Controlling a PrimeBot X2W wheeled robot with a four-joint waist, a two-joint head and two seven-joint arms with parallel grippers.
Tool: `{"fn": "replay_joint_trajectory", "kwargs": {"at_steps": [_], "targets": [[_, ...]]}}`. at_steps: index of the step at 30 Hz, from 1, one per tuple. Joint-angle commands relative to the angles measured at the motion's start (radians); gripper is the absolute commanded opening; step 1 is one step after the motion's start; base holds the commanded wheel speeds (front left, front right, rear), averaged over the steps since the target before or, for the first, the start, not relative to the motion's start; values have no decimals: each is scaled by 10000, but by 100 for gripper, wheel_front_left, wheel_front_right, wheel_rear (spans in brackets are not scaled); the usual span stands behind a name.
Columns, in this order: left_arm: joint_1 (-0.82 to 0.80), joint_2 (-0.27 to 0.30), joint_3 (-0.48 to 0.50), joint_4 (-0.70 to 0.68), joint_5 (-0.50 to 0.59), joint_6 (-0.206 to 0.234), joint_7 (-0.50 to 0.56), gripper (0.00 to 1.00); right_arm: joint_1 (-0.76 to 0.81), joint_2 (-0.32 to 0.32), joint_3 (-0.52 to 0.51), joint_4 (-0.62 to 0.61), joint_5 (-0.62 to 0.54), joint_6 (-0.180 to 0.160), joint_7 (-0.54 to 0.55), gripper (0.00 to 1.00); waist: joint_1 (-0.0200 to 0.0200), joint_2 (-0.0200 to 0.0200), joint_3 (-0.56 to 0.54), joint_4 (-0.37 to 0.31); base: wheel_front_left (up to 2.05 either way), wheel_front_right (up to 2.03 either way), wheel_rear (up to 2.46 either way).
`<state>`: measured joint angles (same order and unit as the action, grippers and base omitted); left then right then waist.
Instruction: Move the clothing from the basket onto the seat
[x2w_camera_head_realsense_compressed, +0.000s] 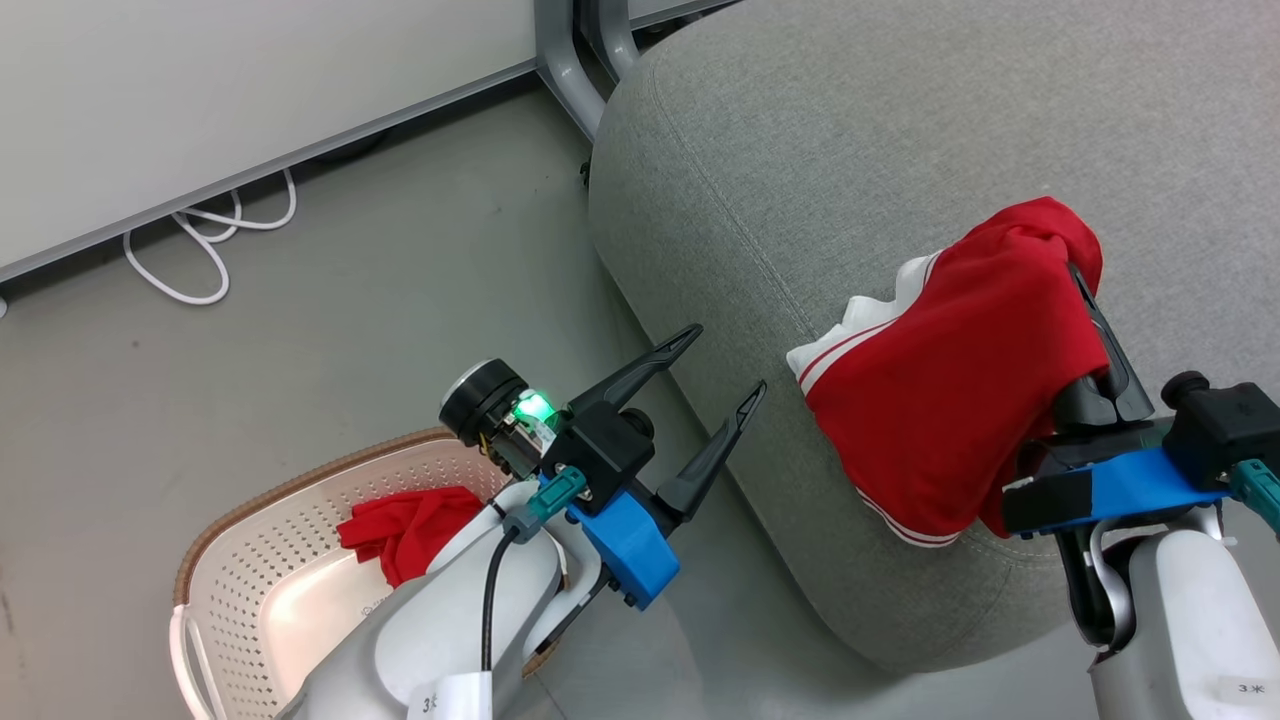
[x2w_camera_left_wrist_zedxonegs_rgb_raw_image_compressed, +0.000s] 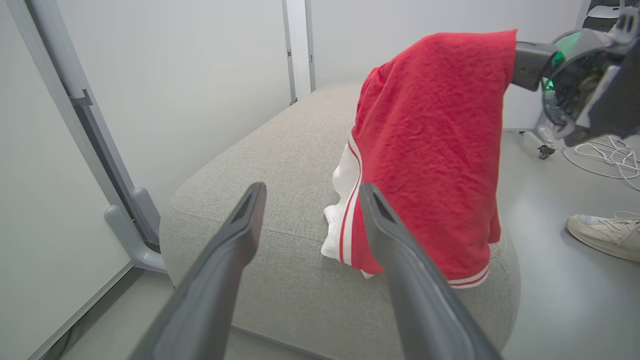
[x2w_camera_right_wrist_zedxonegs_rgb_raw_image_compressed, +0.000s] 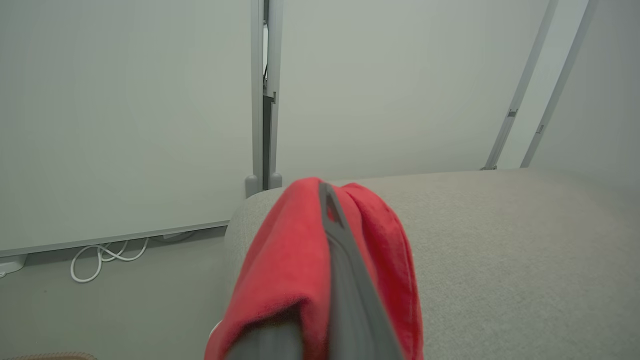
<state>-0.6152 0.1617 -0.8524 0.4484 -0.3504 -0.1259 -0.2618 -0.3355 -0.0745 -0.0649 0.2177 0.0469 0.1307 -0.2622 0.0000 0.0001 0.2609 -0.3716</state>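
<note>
Fabric this soft has no shape of its own. The red garment (x2w_camera_head_realsense_compressed: 960, 390) hangs limp from the right end effector (x2w_camera_head_realsense_compressed: 1085, 290), its folds falling either side of the one dark finger that shows. The fingers look pressed together on a bunch of cloth, though the second finger is buried under it. The garment is over the near part of the seat (x2w_camera_head_realsense_compressed: 800, 150). Its white panel and striped hem seem to touch the grey cushion while the rest drapes in the air.

The left end effector (x2w_camera_head_realsense_compressed: 728, 358) holds nothing, with its fingers spread apart, between the basket (x2w_camera_head_realsense_compressed: 250, 510) and the seat's edge. A second garment (x2w_camera_head_realsense_compressed: 410, 525) lies crumpled inside the basket on the floor.

Both pieces are probably light and unbreakable but floppy. A pinch on a thick bunched fold should hold better than one on a single thin layer, which could slide out. Once the fingers part, the held garment should simply slump onto the cushion. The main risk is a trailing hem dragging it off the rounded edge, so release further in looks safer.
</note>
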Motion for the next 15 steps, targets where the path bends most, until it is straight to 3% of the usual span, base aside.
{"fn": "replay_joint_trajectory", "kwargs": {"at_steps": [1, 9, 15], "targets": [[-34, 17, 12, -56, 3, -53, -50, 100, 167, 32, -45, -54, 32, 1, -41, 0, 0, -1, 30, 32, 0, 0, 0], [-263, 43, 122, -224, 172, -42, -48, 100, -516, -32, -171, -172, 25, 1, -41, 0, 0, -1, 385, 174, 0, 0, 0], [-676, 206, 193, -404, 399, -45, -48, 100, -1900, -311, -368, -445, -17, 1, -41, 0, 0, -1, 1359, 313, 0, 0, 0]]}}
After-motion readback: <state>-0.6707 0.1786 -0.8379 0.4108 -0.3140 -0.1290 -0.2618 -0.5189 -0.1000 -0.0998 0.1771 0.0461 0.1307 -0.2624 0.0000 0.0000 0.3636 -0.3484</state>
